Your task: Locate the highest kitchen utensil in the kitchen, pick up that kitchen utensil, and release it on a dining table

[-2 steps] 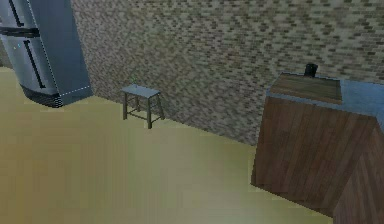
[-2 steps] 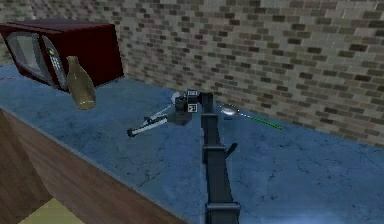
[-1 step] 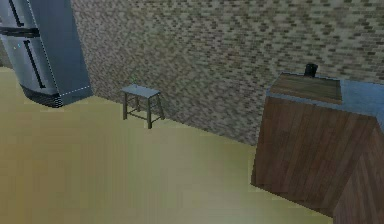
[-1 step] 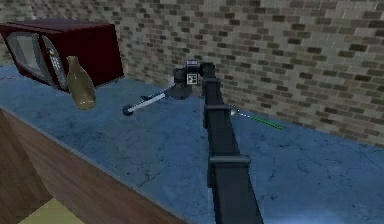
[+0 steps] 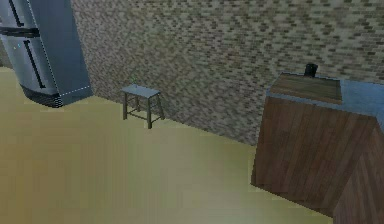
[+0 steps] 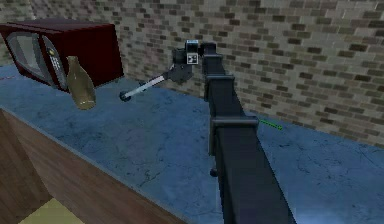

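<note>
Arm [image 6: 236, 140] reaches across a blue counter [image 6: 120, 150] — gripper [image 6: 176, 72] at a grey utensil [image 6: 143, 88] near a tan bottle [image 6: 80, 82]; cannot tell whether it holds anything.

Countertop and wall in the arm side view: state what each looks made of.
Countertop: likely stone or laminate, smooth, blue-grey with fine speckles. Wall: apparently brick or small stone tiles, matte, mottled brown-grey blocks with pale joints.

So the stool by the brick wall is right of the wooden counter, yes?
No. The forward view shows the stool by the brick wall left of the wooden counter, not right of it.
</note>
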{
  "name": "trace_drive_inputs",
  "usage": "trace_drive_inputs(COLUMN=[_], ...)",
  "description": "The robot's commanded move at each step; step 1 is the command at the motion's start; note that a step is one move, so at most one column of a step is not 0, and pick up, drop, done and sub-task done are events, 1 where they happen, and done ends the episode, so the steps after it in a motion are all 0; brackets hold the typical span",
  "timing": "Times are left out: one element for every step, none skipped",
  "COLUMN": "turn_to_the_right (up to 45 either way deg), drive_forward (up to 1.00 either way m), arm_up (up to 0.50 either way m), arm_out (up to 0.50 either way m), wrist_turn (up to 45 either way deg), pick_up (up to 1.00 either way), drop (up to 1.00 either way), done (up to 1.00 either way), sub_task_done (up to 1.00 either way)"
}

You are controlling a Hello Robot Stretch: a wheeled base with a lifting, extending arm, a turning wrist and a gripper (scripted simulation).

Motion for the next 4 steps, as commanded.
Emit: trace_drive_inputs(turn_to_the_right=[0.0,0.0,0.0,-45.0], drive_forward=[0.00,0.00,0.00,0.00], arm_up=[0.00,0.00,0.00,0.00], arm_out=[0.00,0.00,-0.48,0.00], wrist_turn=[-45.0,-21.0,0.0,0.0], pick_up=[0.00,0.00,0.00,0.00], drop=[0.00,0.00,0.00,0.00], done=[0.00,0.00,0.00,0.00], sub_task_done=[0.00,0.00,0.00,0.00])
